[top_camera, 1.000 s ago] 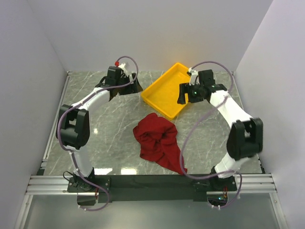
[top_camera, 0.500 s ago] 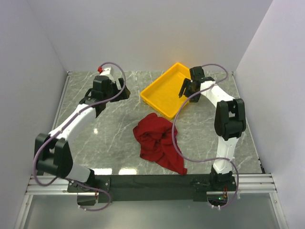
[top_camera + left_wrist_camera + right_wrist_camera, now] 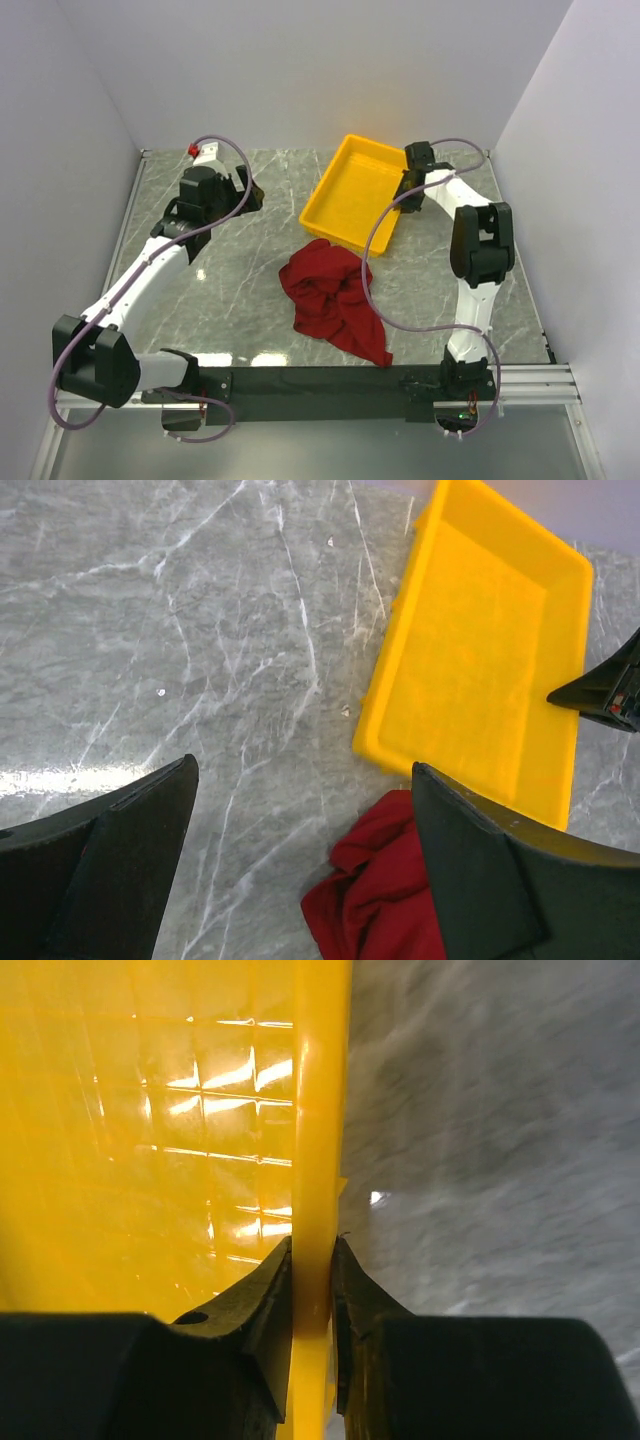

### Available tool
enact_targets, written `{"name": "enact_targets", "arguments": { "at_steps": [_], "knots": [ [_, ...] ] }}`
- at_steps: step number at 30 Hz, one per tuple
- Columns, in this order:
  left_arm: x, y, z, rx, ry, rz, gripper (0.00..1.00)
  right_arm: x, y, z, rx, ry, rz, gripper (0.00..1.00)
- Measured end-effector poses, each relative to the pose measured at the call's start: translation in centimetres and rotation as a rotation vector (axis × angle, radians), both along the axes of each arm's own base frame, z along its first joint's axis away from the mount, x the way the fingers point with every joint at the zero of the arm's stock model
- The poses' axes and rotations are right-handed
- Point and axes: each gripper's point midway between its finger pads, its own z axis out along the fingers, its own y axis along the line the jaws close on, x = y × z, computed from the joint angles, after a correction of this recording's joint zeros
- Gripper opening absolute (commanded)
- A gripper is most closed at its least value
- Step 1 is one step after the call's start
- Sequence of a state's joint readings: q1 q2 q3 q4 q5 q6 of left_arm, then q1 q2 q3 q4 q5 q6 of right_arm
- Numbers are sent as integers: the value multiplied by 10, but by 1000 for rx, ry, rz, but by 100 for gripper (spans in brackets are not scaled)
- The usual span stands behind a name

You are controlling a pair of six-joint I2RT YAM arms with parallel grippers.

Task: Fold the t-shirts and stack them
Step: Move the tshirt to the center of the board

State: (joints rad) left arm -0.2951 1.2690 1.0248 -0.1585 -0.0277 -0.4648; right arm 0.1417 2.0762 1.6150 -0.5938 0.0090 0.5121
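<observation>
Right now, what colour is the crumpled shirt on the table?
The t-shirt is plain dark red, best seen in the top external view.

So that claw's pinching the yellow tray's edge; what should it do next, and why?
Probably slide the yellow tray a little away from the t-shirt. The right gripper is shut on the tray's wall, and the tray's near corner lies right beside the crumpled shirt, leaving little room to spread it. The left gripper hangs open, holding nothing.

Crumpled maroon t-shirt [image 3: 332, 300] lies just beside the yellow tray [image 3: 358, 190].
</observation>
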Motion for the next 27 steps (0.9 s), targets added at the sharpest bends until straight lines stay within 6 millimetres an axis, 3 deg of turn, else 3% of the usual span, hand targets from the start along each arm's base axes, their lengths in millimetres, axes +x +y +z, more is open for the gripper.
{"name": "enact_targets", "arguments": {
  "at_steps": [4,9,14,25,27],
  "knots": [
    [-5,3,4,0,-11,7,93,9,-37,2,-34,-23,-42,0],
    [-11,5,7,-3,-25,10,93,11,-114,2,-104,-29,-82,0],
    [-13,6,7,1,-26,9,93,4,-183,8,-222,-40,3,0],
    [-14,4,7,0,-26,-8,94,-12,-264,24,-368,-27,285,1],
    [-14,4,7,2,-27,-9,93,-13,-279,29,-407,-28,304,12]
  ]
}}
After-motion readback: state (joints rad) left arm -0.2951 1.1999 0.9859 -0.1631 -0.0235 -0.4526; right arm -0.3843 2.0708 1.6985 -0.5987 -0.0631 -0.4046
